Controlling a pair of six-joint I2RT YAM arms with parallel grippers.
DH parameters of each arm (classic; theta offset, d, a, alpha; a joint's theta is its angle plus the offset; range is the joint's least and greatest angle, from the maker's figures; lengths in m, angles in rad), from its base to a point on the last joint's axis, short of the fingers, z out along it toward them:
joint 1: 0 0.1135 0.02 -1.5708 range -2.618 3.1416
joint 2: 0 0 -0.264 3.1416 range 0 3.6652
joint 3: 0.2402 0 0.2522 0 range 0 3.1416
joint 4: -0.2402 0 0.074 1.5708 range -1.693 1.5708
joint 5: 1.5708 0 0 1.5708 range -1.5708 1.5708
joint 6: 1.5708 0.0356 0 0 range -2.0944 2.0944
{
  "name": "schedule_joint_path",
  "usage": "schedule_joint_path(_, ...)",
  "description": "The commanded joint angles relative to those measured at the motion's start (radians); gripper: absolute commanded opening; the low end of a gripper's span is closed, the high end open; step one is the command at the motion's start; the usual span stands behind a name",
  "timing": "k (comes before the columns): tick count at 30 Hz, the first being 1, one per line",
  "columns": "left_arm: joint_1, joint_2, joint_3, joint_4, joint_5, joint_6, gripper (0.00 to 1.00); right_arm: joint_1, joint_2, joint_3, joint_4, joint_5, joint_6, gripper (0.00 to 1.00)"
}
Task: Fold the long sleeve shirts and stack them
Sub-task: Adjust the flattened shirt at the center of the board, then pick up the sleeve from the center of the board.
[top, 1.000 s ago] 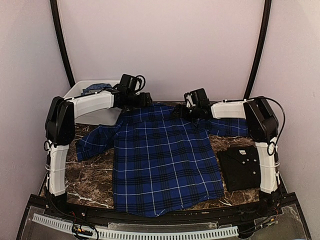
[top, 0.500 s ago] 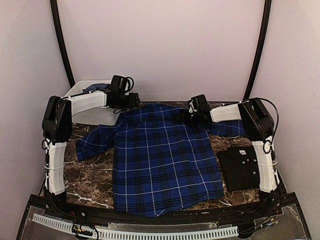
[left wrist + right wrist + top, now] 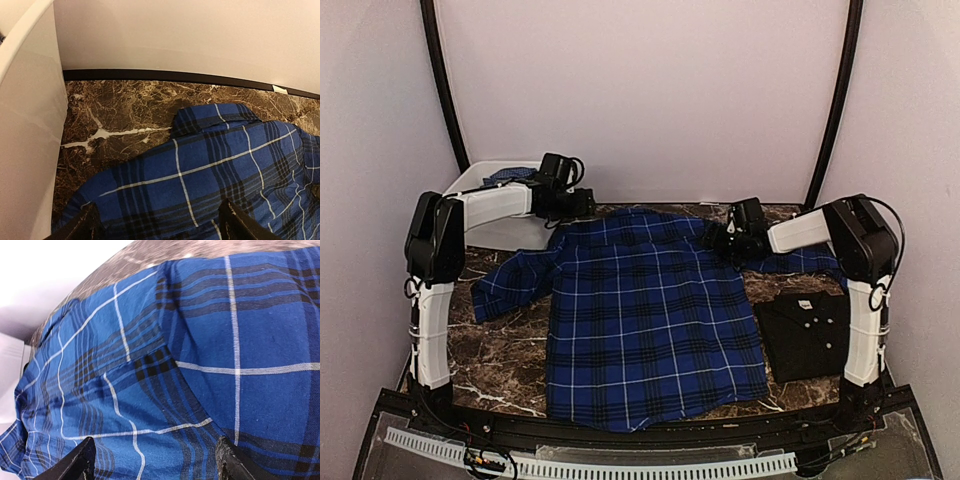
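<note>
We see the blue plaid shirt (image 3: 650, 320) lying flat in the middle of the marble table (image 3: 500, 365). Its collar (image 3: 215, 117) is at the far side and its bottom edge is close to the arms' bases, so the long way of the shirt runs from far to near. One sleeve sticks out to the left and the other to the right. The black shirt (image 3: 805, 335) is already folded small. It sits on the right side, next to the right arm's post.

The left gripper (image 3: 159, 207) is over the left shoulder of the plaid shirt, just beside the white tub (image 3: 30, 125). Its fingers are spread wide and hold nothing. The right gripper (image 3: 155, 442) is low over the right shoulder, also wide open with nothing in it. The cloth is right under both pairs of fingers.

We think the sleeves get folded in next. The left arm is closer to the left sleeve and the right arm is closer to the right one.
</note>
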Motion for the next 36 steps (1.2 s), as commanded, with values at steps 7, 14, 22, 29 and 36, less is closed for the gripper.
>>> schedule_joint_path(7,0.045,0.03,0.039,-0.069,-0.018,0.005,0.82,-0.069,-0.001,-0.132,-0.161,0.068,0.039,0.8)
schedule_joint_path(14,0.022,0.036,0.125,-0.113,0.127,0.075,0.86,-0.089,-0.065,-0.203,-0.146,0.103,0.052,0.81)
schedule_joint_path(22,-0.055,-0.061,0.124,-0.14,0.158,0.086,0.88,-0.078,-0.117,-0.199,-0.109,0.015,-0.021,0.85)
schedule_joint_path(29,-0.082,-0.266,-0.097,-0.142,0.034,-0.013,0.84,-0.015,-0.155,-0.042,-0.252,0.051,-0.189,0.94)
schedule_joint_path(36,-0.081,-0.673,-0.584,-0.118,-0.181,-0.18,0.76,0.118,-0.224,-0.021,-0.344,0.103,-0.26,0.95)
